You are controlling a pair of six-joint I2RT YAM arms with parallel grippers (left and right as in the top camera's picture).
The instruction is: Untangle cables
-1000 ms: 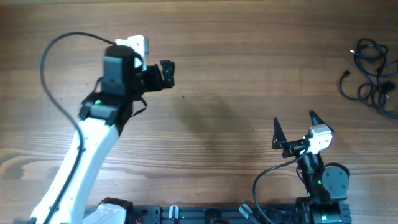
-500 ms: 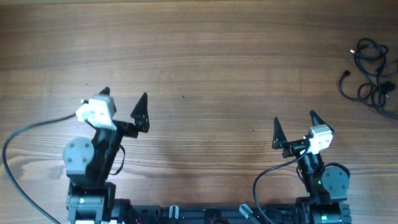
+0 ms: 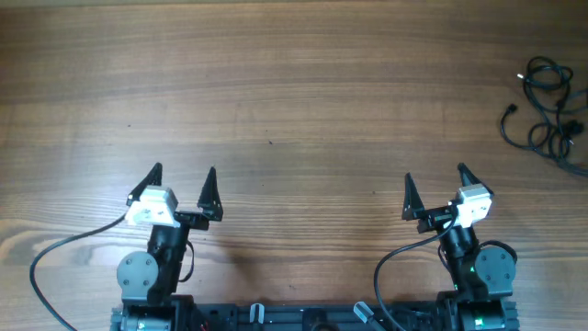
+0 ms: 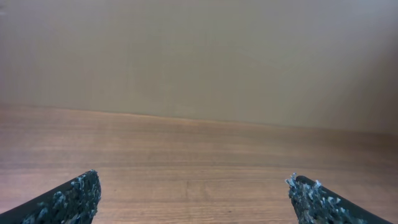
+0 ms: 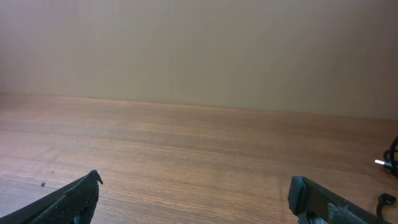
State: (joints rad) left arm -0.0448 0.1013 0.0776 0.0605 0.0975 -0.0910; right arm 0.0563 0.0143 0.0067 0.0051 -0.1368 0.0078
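The cables (image 3: 548, 108), thin black cords in a loose tangle, lie at the table's far right edge in the overhead view; a bit of them (image 5: 392, 162) peeks in at the right border of the right wrist view. My left gripper (image 3: 183, 179) rests near the front left, open and holding nothing. My right gripper (image 3: 435, 180) sits near the front right, also open and holding nothing, well short of the cables. Both wrist views show spread fingertips (image 4: 74, 198) (image 5: 78, 196) over bare wood.
The wooden table (image 3: 303, 101) stretches across the whole view. The arm bases and a black rail (image 3: 312, 317) line the front edge. A plain beige wall (image 4: 199, 56) stands behind the table's far edge.
The left arm has pulled back from a reach toward the far left and folded down to its spot by the front edge. The right arm and the cables have not moved.
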